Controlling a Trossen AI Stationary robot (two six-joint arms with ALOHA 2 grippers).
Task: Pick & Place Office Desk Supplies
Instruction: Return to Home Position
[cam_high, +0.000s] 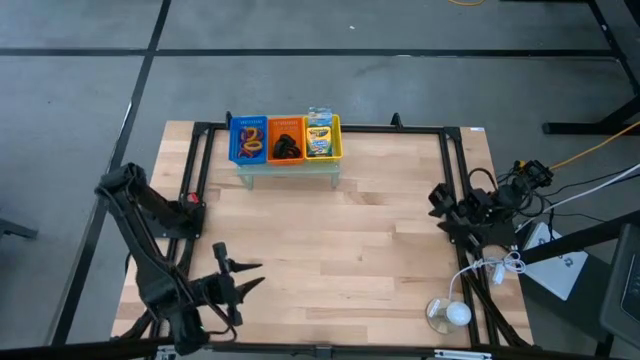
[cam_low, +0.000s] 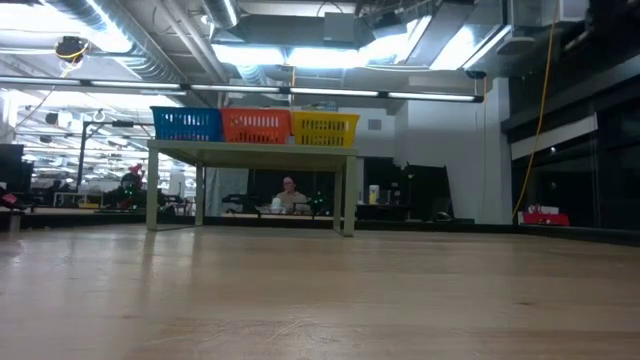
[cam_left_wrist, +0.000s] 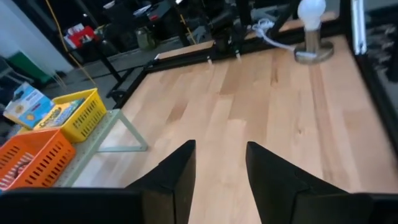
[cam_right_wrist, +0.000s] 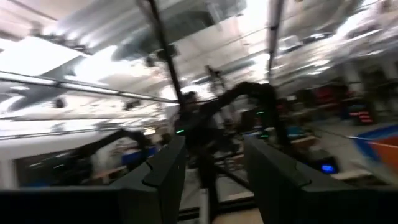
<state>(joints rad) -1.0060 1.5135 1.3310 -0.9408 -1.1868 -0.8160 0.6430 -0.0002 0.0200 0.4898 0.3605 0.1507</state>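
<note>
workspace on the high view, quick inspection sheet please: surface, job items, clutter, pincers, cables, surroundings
surface: wooden table, light planks inside a black frame
job's things: rings in the blue bin, black clips in the orange bin, crayon boxes in the yellow bin; bins side by side on the pale green riser at the far edge
clutter: white bulb on a round base, near right corner
grippers: left pincer open, over the table's near left; right pincer open, folded back at the right edge
cables: white cable looped at the right edge; yellow cable off the table
surroundings: grey floor
</note>
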